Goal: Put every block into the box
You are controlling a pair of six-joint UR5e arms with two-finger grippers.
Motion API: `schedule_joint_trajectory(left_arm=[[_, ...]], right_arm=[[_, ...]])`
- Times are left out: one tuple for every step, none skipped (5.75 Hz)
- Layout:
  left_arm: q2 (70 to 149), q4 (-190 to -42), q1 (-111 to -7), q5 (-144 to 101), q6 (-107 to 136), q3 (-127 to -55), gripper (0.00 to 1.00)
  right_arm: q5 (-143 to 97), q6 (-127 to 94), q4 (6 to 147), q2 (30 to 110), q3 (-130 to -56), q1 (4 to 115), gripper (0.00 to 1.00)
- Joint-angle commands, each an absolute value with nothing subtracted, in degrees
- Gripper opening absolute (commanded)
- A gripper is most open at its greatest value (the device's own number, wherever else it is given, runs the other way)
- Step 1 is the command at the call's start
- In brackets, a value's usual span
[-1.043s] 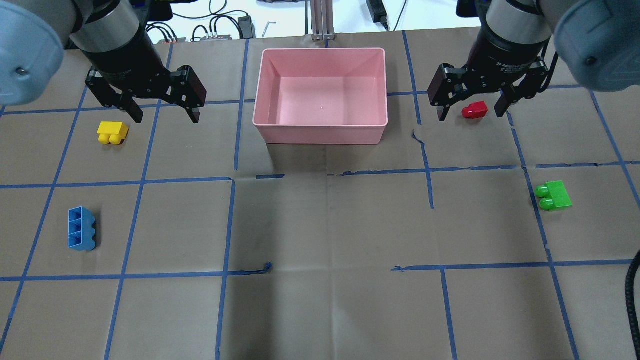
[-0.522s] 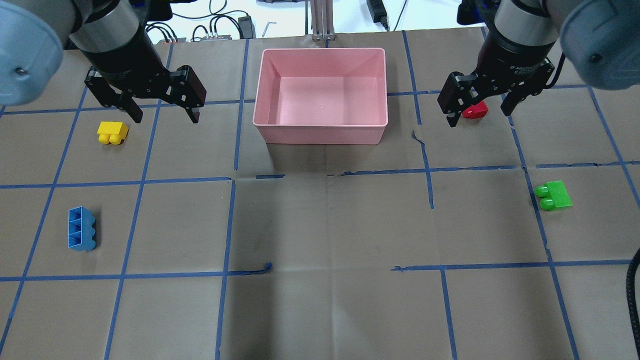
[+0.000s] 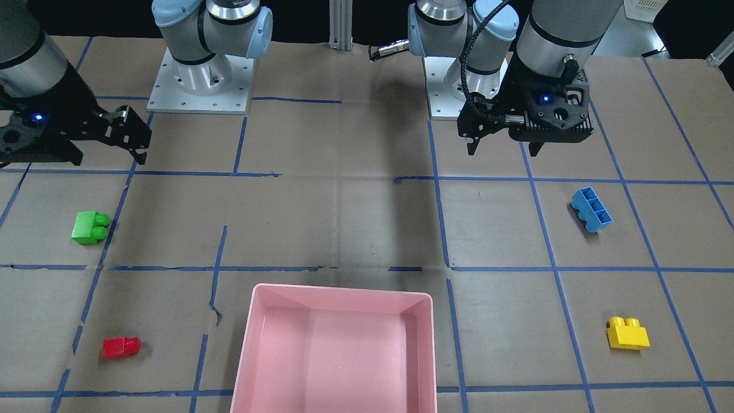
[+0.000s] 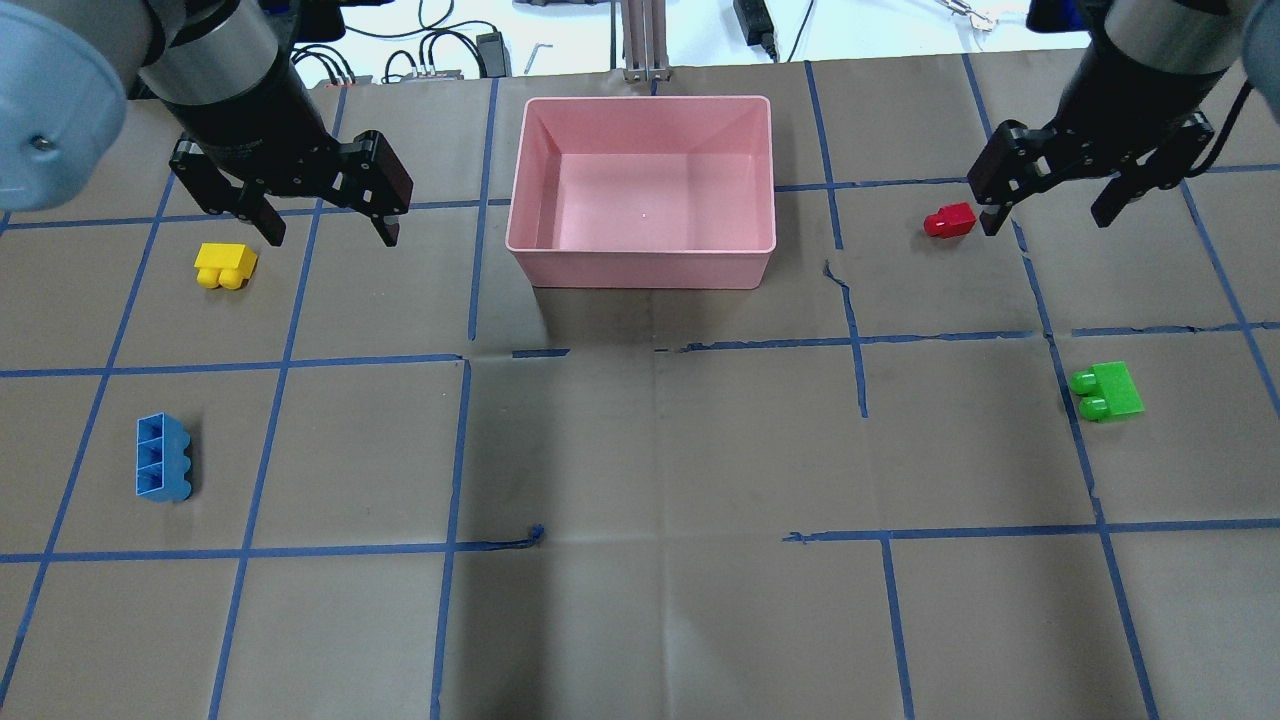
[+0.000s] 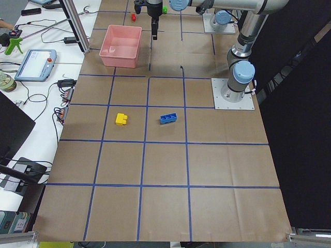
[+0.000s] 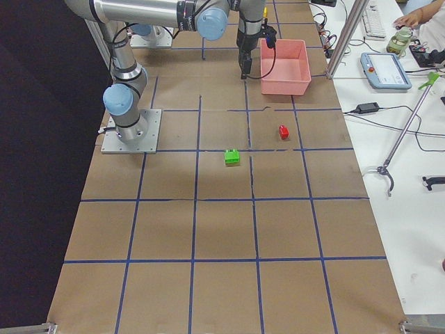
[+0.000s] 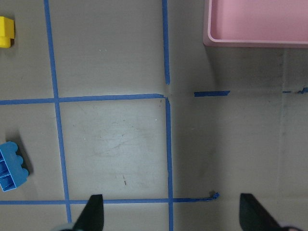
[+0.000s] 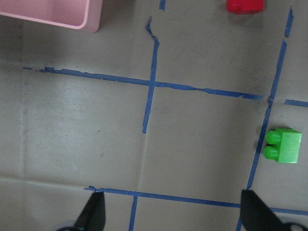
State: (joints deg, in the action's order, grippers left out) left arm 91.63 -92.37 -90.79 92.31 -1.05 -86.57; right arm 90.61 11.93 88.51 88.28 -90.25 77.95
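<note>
Centring the right fingers, wide open and empty like the left fingers, over the tiny red one-stud plastic brick should precede any lowering.

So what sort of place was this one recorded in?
Most likely a robotics lab workcell. Two robot arms are bolted to base plates on a paper-covered table gridded with blue tape, and a teach pendant lies on the white bench alongside.

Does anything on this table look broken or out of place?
Only minor things: the blue tape line beside the pink box is ragged and crooked, and the light-blue block lies on its side, hollow underside showing.
</note>
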Motion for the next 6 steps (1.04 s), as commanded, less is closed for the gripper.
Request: schedule_joint_trajectory(left_arm=[[91.6,-92.4,-90.8,92.3,-1.1,-86.6,0.99],[91.2,-92.4,-90.8,92.5,-1.1,-86.4,0.99],[90.7,-92.4,-88.0,92.1,-3.2,-86.9,0.99],[91.1,-92.4,-84.2,92.1,-7.4,-87.5,0.99],[92.1,-91.9,-80.2,92.6,-8.3,-88.1,0.99],[92.3,-91.8,-74.8,92.6,-10.1,-89.3,0.99]], right_arm=[[90.9,17.7,89.6,88.2,-92.0,71.6,1.00],[92.6,21.8,89.6,88.2,-92.5,68.2,0.99],[94.5,27.5,91.9,88.2,-93.5,63.5,0.99],[94.0,32.0,97.2,88.1,-98.0,59.4,0.99],[94.0,35.6,105.6,87.5,-104.5,58.0,0.99],[94.4,38.6,113.4,86.1,-109.7,57.9,1.00]])
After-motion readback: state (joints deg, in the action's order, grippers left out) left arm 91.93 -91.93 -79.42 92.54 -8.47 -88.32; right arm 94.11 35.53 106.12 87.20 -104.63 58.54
